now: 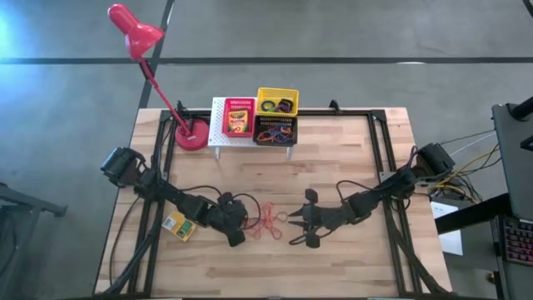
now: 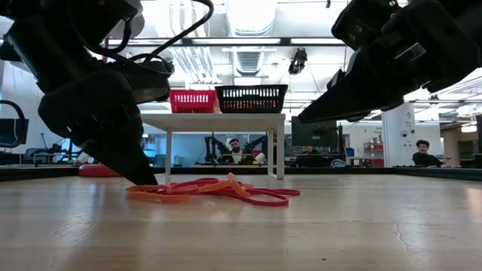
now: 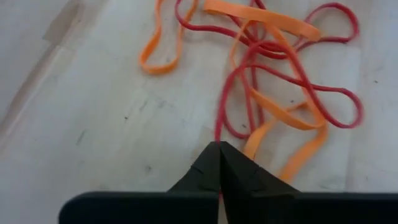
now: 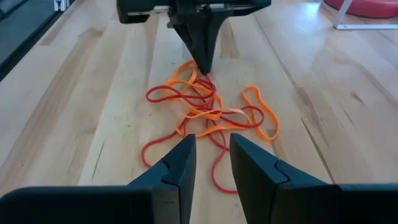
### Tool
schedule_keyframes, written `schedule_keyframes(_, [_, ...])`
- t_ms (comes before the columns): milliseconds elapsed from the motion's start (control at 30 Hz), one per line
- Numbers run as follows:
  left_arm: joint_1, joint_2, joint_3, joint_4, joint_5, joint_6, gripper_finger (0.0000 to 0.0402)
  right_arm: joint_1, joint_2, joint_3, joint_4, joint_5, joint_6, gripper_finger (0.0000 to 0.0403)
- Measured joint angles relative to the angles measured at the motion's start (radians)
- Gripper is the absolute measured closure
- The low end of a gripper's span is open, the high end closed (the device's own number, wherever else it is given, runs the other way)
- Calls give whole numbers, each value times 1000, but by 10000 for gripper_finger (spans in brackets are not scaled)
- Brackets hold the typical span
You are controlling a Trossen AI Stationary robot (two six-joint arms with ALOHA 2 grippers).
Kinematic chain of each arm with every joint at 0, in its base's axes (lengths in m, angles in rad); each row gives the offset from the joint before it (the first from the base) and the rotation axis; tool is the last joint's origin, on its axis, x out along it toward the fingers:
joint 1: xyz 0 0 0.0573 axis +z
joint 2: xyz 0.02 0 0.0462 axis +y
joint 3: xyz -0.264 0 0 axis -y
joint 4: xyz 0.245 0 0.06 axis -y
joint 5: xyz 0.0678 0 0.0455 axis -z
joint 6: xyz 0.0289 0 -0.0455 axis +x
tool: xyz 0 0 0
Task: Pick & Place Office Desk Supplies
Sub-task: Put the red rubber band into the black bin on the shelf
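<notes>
Honestly can't read any text here. The little yellow-and-green box on the table has print, but it's illegible.

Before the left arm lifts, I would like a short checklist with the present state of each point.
1. Left hand shut at the rubber bands: ok.
2. A band really caught between its fingers: cannot tell.
3. Bands tangled, several may rise together: not ok.
4. Right hand open, above the table beside the pile, not touching it: ok.
5. Black basket on the white rack free to receive: ok.
</notes>
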Motion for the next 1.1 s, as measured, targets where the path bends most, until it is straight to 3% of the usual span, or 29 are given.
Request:
schedule_keyframes(167, [-11, -54, 44, -6, -67, 44, 400, 0, 0, 0, 1, 0, 0, 312])
schedule_keyframes(567, [-59, -210, 166, -97, -397, 159, 401, -7, 1, 0, 3, 1, 1, 330])
schedule_keyframes(867, [5, -351, 269, -107, -431, 369, 401, -34, 1, -1, 9, 1, 4, 324])
schedule_keyframes(1100, [191, -361, 398, -107, -366, 576, 401, -42, 1, -1, 22, 1, 4, 331])
